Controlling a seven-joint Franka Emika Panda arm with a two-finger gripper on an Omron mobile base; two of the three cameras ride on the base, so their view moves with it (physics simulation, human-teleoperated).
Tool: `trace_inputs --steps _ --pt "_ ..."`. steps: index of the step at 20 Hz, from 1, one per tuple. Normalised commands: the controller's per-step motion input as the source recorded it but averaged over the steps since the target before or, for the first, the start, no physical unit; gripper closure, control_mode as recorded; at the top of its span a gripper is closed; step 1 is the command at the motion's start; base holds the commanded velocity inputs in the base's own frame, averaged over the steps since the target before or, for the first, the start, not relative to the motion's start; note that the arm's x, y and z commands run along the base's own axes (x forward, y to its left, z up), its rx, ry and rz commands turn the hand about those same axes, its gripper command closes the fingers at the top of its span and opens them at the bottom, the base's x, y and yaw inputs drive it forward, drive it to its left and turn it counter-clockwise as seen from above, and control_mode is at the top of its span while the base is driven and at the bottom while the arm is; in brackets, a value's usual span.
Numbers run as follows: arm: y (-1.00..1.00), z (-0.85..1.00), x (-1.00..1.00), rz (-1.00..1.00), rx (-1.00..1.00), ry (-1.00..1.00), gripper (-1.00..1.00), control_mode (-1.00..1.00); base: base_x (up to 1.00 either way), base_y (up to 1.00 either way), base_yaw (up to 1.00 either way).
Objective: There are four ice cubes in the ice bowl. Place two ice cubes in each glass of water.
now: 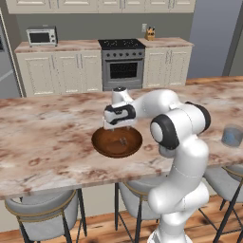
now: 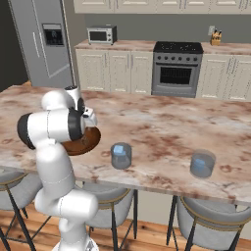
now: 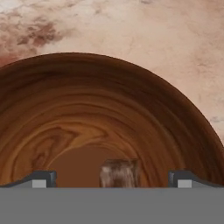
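The ice bowl [image 1: 117, 142], wide and dark brown, sits on the marble island near its front edge. My gripper [image 1: 116, 126] hangs just above it, pointing down into it. In the hand view the bowl's inner wall [image 3: 109, 109] curves around, and one small translucent ice cube [image 3: 119, 173] lies on its floor between my open fingertips [image 3: 42, 178]. Small ice cubes [image 1: 122, 140] show faintly at the bowl's middle. From the right, the bowl's rim [image 2: 87, 141] peeks out behind my arm. Two grey glasses of water [image 2: 121, 156] [image 2: 203, 163] stand to its right; the far one [image 1: 232, 135] is also in the left base view.
Grey stools [image 1: 42, 211] stand under the island's front edge [image 1: 57, 185]. A back counter with a stove [image 1: 122, 64], a microwave [image 1: 41, 36] and a fridge [image 2: 46, 44] lies far behind. Bare marble [image 2: 162, 122] stretches beyond the glasses.
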Motion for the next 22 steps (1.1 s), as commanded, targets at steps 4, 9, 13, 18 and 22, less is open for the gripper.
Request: trace_inputs --steps 4,9,13,18,22 --pt "0.00 -0.24 0.00 0.00 -0.03 0.00 -1.00 -1.00 0.00 0.00 0.00" --pt "0.00 -0.28 -0.12 0.00 -0.04 0.04 -1.00 -1.00 0.00 0.00 0.00" --pt "0.00 -0.27 -0.24 0.00 -0.04 0.05 -1.00 -1.00 0.00 0.00 0.00" --pt "0.00 -0.05 -0.04 0.00 0.00 0.00 -1.00 -1.00 0.00 0.00 0.00" --pt "-0.10 -0.03 0.00 0.00 0.00 0.00 -1.00 -1.00 0.00 0.00 0.00"
